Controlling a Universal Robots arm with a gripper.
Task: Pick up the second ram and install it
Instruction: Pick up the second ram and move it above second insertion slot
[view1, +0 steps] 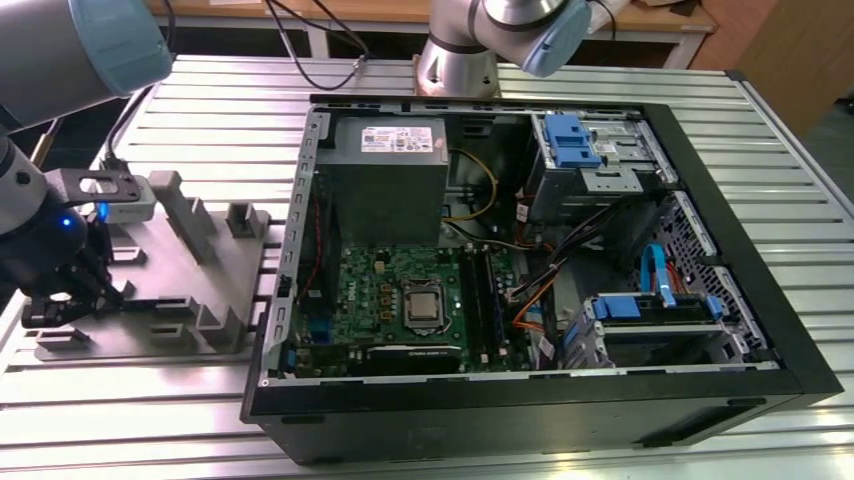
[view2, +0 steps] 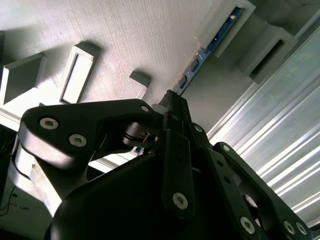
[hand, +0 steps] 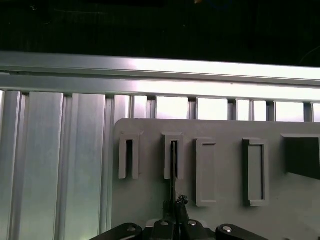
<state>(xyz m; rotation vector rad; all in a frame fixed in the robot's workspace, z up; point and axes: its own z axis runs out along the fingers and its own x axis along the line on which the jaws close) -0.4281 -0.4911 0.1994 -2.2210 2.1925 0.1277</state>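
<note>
The second ram (view2: 201, 56) is a thin blue-green strip standing on edge in a slot of the grey moulded tray (view2: 125, 40). In the first wrist view the ram (hand: 173, 165) shows edge-on as a dark line running from the tray's (hand: 225, 130) second slot down to my gripper (hand: 175, 204). My gripper's (view2: 171, 98) black fingers are drawn together on the near end of the strip. In the exterior view my gripper (view1: 64, 298) is low over the tray's (view1: 187, 290) front corner, on that view's left.
The open computer case (view1: 534, 400) lies to the exterior view's right of the tray, with the green motherboard (view1: 380, 290) on its floor. A grey power supply (view1: 387, 150), blue-tabbed drive cages (view1: 574, 145) and cables stand inside. The ribbed metal table (view1: 134, 400) surrounds both.
</note>
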